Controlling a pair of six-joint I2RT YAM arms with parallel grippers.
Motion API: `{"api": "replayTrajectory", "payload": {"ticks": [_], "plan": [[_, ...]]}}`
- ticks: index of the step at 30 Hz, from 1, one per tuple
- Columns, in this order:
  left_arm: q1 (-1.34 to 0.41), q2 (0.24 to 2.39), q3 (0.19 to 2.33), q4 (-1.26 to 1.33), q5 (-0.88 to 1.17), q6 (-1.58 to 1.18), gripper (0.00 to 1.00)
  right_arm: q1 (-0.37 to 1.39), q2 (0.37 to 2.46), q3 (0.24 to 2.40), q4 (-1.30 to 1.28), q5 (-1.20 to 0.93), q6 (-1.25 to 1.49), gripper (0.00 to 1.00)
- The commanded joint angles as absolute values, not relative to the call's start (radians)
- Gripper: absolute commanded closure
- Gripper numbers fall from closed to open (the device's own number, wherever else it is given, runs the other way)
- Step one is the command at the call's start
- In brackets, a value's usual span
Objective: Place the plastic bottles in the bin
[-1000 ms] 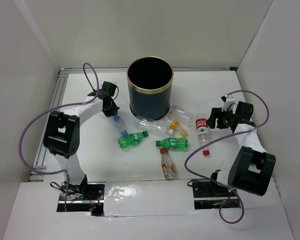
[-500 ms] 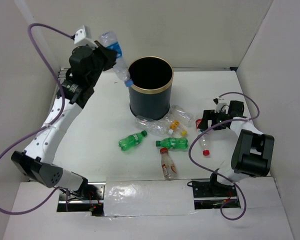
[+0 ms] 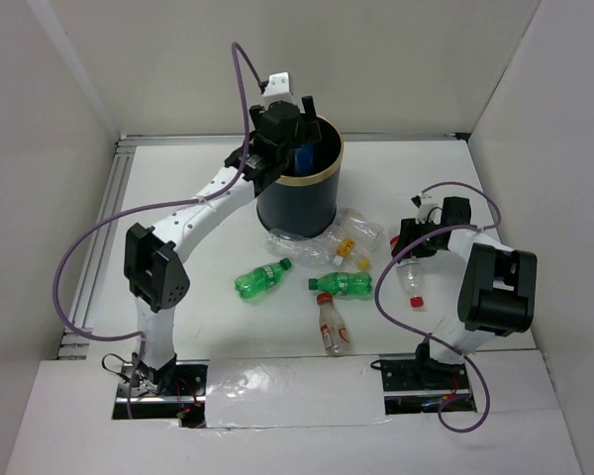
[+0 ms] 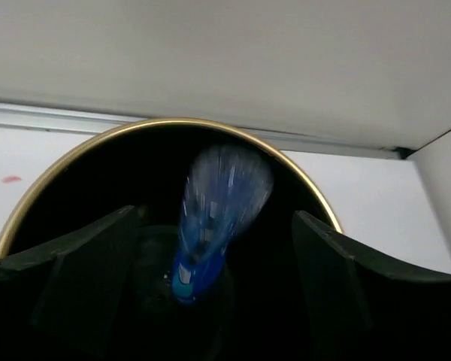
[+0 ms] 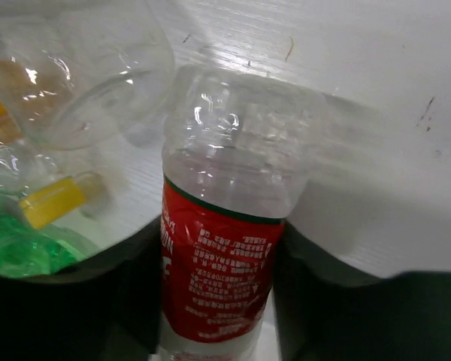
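- The left gripper was holding the blue-labelled bottle up to the left of the bin half a second ago. Now it hangs over the bin's mouth with its jaws spread wide.
- That bottle is free between the jaws and already inside the gold rim, cap end down.
- The right gripper sat to the right of the red-labelled bottle a second ago. Now it straddles the bottle, with a finger pressed against each side of the red label.
- The red-labelled bottle lies where it was, on the right of the counter, right of the bin.
- The two green bottles, the red-capped bottle near me and the clear bottles against the bin's near side have not shifted.
- The dropped bottle is smeared by motion, so I cannot read its label.
- The bin's floor is black to me.
- From above only a blue sliver shows under the left gripper.
- The right wrist view cuts off the red-labelled bottle's cap end.
- The clear bottles overlap, and I cannot count them.
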State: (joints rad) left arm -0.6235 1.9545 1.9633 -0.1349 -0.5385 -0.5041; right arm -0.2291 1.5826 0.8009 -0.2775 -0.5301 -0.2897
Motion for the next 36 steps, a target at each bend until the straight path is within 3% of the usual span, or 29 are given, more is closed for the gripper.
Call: {"api": "replayTrajectory", "payload": {"ticks": [1,2,3,7,10,13,16,17,18,21,29,32,33,34,36], "plan": [[-0.611,1.852,1.964,-0.042,-0.595,-0.414,0.0,-0.219,1.592,0.836,-0.323,-0.54,-0.33,0.53],[-0.611,1.812,1.963,-0.041,-0.586,-0.397,0.0,-0.219,1.592,0.836,-0.336,-0.54,-0.339,0.61],[-0.621,1.79,1.963,-0.041,-0.586,-0.358,0.0,-0.219,1.577,0.845,-0.35,-0.552,-0.36,0.77],[-0.664,1.613,1.898,-0.095,-0.511,-0.238,0.0,-0.241,1.508,0.96,-0.434,-0.607,-0.419,0.96],[-0.71,1.374,1.589,-0.12,-0.381,-0.152,0.05,-0.241,1.45,1.158,-0.485,-0.714,-0.448,0.98],[-0.721,1.153,1.313,-0.196,-0.234,-0.129,0.23,-0.218,1.456,1.38,-0.425,-0.881,-0.43,0.98],[-0.721,1.066,1.186,-0.311,-0.183,-0.146,0.3,-0.167,1.503,1.538,-0.319,-0.974,-0.339,0.98],[-0.721,1.043,1.134,-0.348,-0.166,-0.161,0.29,-0.126,1.525,1.634,-0.274,-1.026,-0.31,0.98],[-0.721,1.043,1.109,-0.394,-0.135,-0.161,0.19,-0.103,1.573,1.682,-0.182,-1.038,-0.234,0.98],[-0.721,1.073,1.066,-0.439,-0.111,-0.175,0.02,0.026,1.698,1.879,-0.036,-1.048,-0.14,0.98],[-0.756,1.296,1.065,-0.494,-0.08,-0.114,0.0,0.302,2.084,2.362,-0.034,-0.994,-0.011,0.93],[-0.775,1.365,1.065,-0.494,-0.071,-0.1,0.0,0.337,2.166,2.372,0.057,-0.966,0.079,0.82],[-0.787,1.414,1.065,-0.494,-0.083,-0.1,0.0,0.337,2.183,2.372,0.057,-0.956,0.09,0.67],[-0.802,1.442,1.065,-0.494,-0.095,-0.1,0.0,0.348,2.193,2.372,0.042,-0.956,0.091,0.32],[-0.813,1.533,1.065,-0.494,-0.121,-0.091,0.0,0.348,2.194,2.362,0.005,-0.927,0.072,0.08]]}}
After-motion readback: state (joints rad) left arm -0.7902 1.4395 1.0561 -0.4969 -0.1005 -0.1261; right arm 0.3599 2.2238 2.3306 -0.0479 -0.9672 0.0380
